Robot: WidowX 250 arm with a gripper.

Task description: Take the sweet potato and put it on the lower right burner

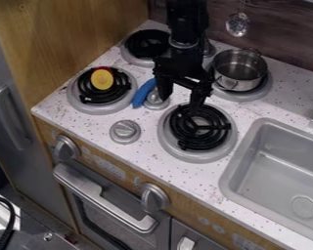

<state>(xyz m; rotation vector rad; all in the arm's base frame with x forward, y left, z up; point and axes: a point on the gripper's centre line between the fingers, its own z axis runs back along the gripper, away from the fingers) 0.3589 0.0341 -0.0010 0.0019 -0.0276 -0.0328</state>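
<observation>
Speckled countertop (87, 125), unreadable panel markings (109, 168), black hand (180, 95) wide near lower right burner (197, 156)

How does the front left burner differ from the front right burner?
The front left burner carries a yellow-and-red item; the front right burner carries nothing. The left one lies toward the wooden panel; the right one, beside the sink, with the gripper near its back edge. Both have black coils in round grey rims.

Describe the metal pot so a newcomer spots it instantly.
On the speckled counter, find the four burners beside the sink. The pot sits on the back right one. It's silvery, round and open-topped, unlike the yellow thing at front left.
</observation>
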